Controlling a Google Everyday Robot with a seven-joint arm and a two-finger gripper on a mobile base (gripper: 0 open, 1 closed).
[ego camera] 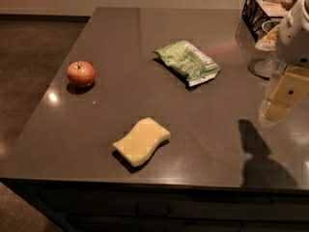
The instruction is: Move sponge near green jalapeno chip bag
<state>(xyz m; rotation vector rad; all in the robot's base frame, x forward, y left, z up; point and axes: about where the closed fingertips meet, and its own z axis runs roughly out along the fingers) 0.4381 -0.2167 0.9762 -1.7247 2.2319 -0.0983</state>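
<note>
While empty, fingers far rt.

Kitchen — dark countertop, wire basket

A pale yellow sponge, a flat soft block with wavy sides, lies flat on the dark desk in the lower middle of the frame, near the front edge, turned at a slant. A crinkled green jalapeno chip bag with a white label patch lies flat in the upper middle, angled from upper left to lower right. The two are well apart, with bare desk between them. The gripper hangs at the right edge, touching neither.
</note>
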